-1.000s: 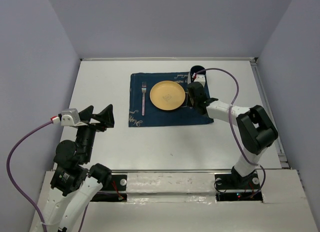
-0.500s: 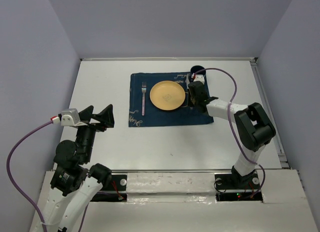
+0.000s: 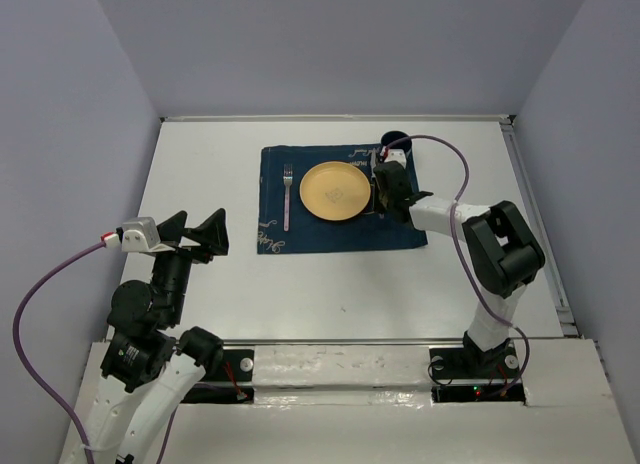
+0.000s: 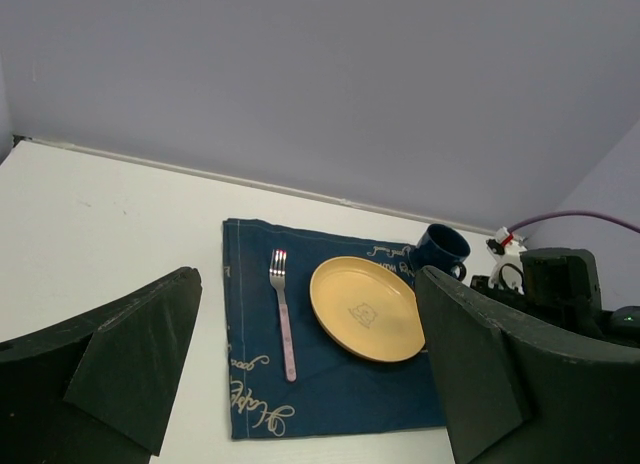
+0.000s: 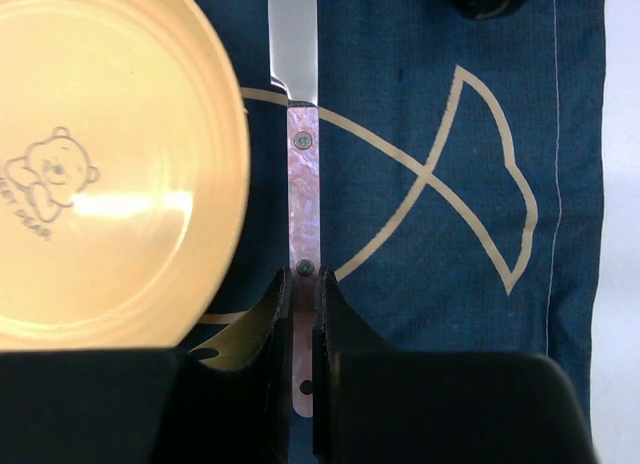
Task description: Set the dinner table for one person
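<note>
Tabletop (image 3: 200, 174): white, spans the whole workspace under both arms, and carries a dark blue cloth (image 3: 330, 234) with a yellow plate (image 3: 335, 191) in the middle. Right claw (image 5: 303, 284) sits low over the cloth just right of the plate, pinched shut on the pink handle of the knife (image 5: 303, 174). The knife runs alongside the plate rim, blade pointing away from the claw; can't tell if it's resting on the cloth or just off it. Fork (image 3: 287, 194) on the cloth left of the plate, mug (image 3: 396, 142) far-right of the plate. Left claw (image 3: 197, 234) spread wide, holding nothing, above bare tabletop well near-left of the plate.
</note>
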Robot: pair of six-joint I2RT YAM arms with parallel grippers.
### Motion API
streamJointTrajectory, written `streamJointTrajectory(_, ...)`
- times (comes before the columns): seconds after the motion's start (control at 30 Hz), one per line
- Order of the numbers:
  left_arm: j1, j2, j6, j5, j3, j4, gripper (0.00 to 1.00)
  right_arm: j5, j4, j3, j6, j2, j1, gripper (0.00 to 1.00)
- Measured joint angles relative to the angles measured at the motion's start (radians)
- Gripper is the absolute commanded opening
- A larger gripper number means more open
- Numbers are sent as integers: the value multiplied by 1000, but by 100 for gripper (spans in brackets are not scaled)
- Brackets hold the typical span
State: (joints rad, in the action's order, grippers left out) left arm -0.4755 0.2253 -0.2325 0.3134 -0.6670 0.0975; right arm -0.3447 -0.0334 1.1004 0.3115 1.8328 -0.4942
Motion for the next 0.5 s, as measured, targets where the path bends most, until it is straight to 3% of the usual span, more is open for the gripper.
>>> streamJointTrajectory(0.5, 0, 0, 0, 0, 0, -2, 99, -6, 29, 0, 3, 29, 17, 0)
